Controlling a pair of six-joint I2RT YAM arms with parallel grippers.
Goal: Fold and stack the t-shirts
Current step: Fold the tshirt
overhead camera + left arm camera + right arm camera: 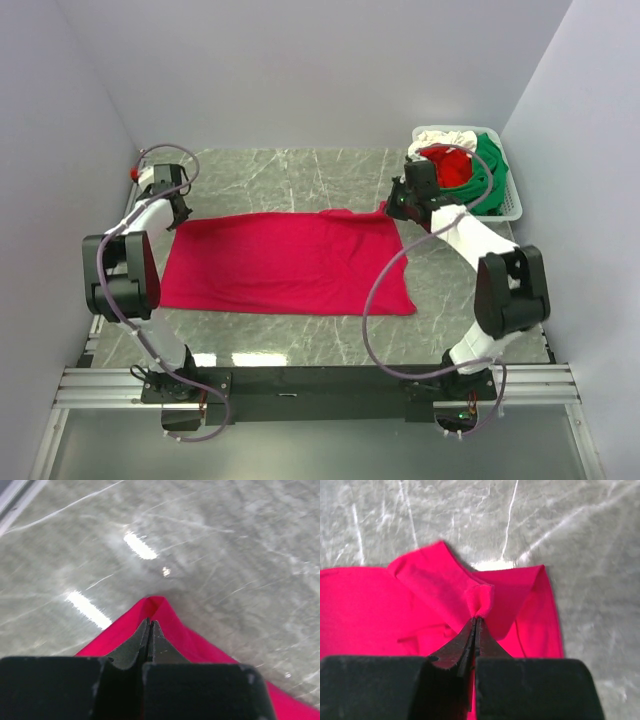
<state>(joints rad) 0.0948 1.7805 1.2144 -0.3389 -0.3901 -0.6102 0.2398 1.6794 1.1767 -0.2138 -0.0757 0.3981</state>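
A large crimson-red t-shirt lies spread across the marble table. My left gripper is shut on its far left corner; in the left wrist view the gripper pinches the pointed red corner. My right gripper is shut on the shirt's far right corner; in the right wrist view the gripper pinches a small fold of red cloth. More t-shirts, red, green and white, are piled in the basket.
A white slotted plastic basket stands at the back right corner, close behind my right arm. Grey walls close in the table on the left, back and right. Bare marble lies behind the shirt.
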